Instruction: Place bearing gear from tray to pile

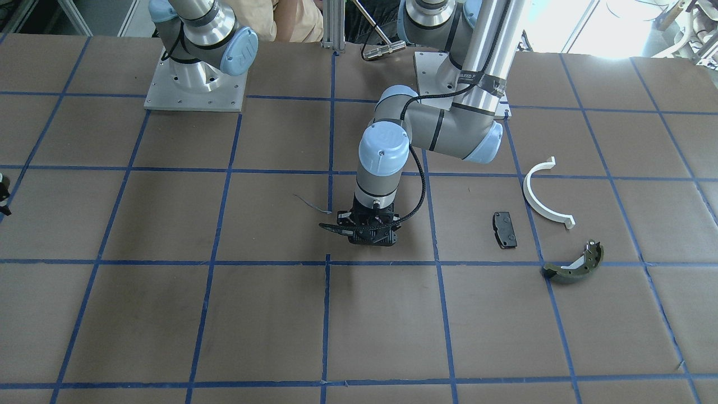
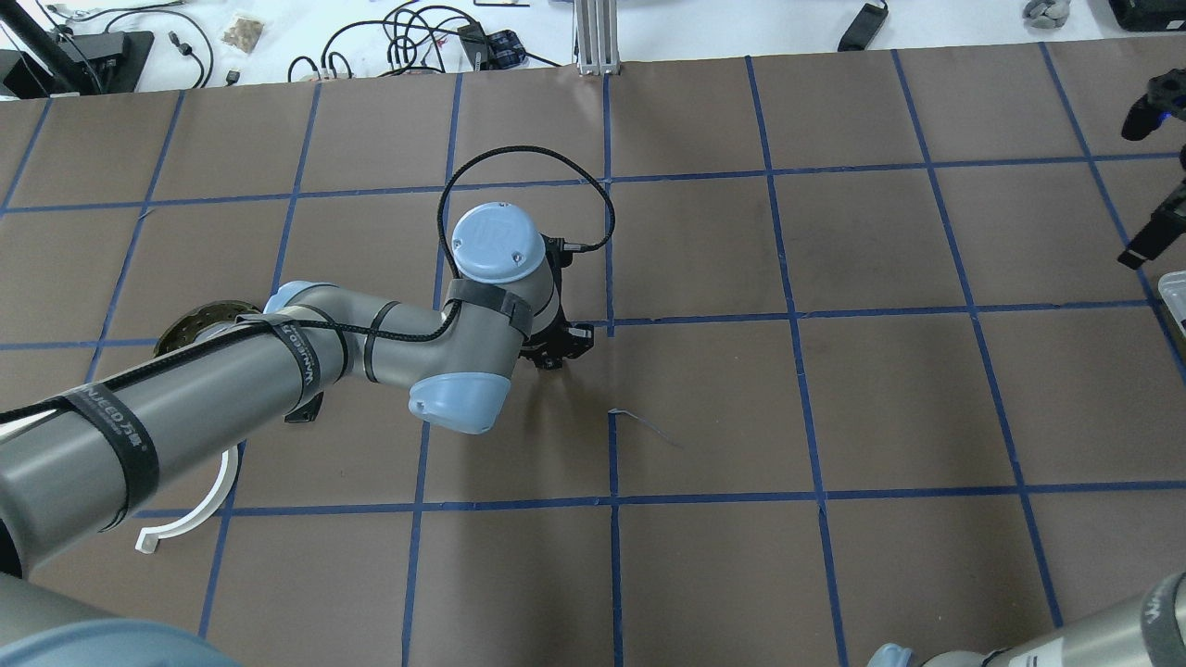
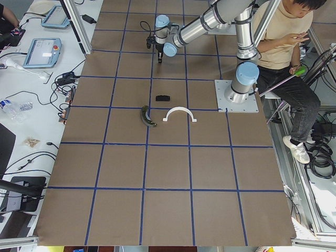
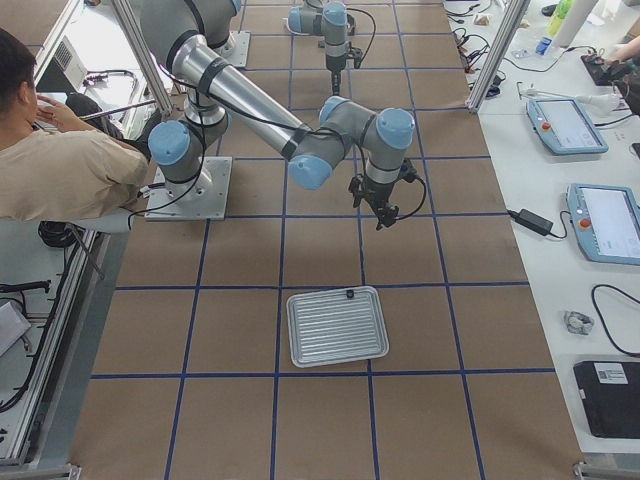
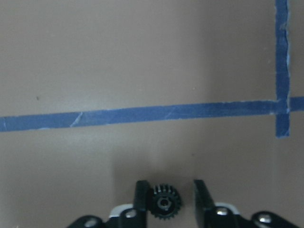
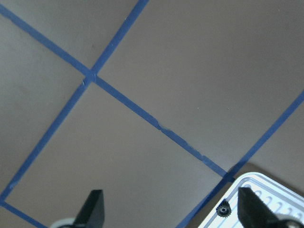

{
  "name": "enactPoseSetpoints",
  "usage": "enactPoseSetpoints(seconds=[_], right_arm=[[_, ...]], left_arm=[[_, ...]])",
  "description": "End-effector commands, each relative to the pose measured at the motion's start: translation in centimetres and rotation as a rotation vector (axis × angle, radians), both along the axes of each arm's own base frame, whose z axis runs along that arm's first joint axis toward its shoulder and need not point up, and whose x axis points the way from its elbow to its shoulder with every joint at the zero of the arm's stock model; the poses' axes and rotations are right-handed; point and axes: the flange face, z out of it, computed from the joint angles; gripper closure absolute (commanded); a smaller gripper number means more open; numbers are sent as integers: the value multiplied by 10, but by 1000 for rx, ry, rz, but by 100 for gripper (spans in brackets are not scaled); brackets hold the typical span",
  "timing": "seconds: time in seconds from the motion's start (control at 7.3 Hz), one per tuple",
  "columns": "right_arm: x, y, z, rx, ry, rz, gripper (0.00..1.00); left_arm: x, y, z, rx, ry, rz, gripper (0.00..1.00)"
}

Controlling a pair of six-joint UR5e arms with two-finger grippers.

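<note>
The left gripper (image 5: 169,186) is bracketing a gear (image 5: 164,204): one finger (image 5: 141,194) is touching it, the other standing just clear. The right gripper (image 6: 171,192) is hanging spread wide, empty, beside the tray (image 6: 278,194), where a second gear (image 6: 222,209) is lying.

A small black toothed bearing gear (image 5: 164,205) is seen face-on low in the left wrist view, touching one finger (image 5: 141,192) of the left gripper (image 5: 167,186). A second gear (image 4: 349,294) lies by the upper rim of the ribbed silver tray (image 4: 335,330), lower centre. The pile is spread apart at right: white half-ring (image 1: 543,196), black pad (image 1: 504,229), olive brake shoe (image 1: 575,265).
</note>
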Motion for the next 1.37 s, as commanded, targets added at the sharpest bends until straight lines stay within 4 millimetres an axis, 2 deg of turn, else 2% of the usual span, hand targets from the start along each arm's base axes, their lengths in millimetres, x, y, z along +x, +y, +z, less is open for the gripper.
enactPoseSetpoints(seconds=[0.0, 0.14, 0.27, 0.55, 0.68, 0.82, 0.96, 1.1, 1.23], right_arm=[[-64, 15, -1, 22, -17, 310, 2], [-88, 24, -12, 43, -40, 425, 3], [-118, 37, -22, 54, -60, 526, 3], [-144, 29, -56, 36, -18, 673, 3], [-155, 30, -79, 39, -49, 645, 4], [-159, 32, -91, 33, -64, 541, 9], [-158, 33, -99, 43, -77, 550, 9], [-155, 35, -114, 60, -107, 627, 14], [-158, 33, -117, 61, -108, 658, 15]], left_arm=[[24, -17, 22, -23, -40, 27, 100], [59, -27, 30, 26, -85, 3, 100], [103, -36, 42, 59, -91, -15, 100], [199, -46, 52, 110, -92, -80, 100], [243, -43, 46, 133, -83, -119, 100], [281, -32, 40, 158, -95, -139, 100], [314, -24, 40, 172, -105, -166, 100], [338, -17, 34, 184, -93, -203, 100], [348, -8, 26, 196, -82, -191, 100]])
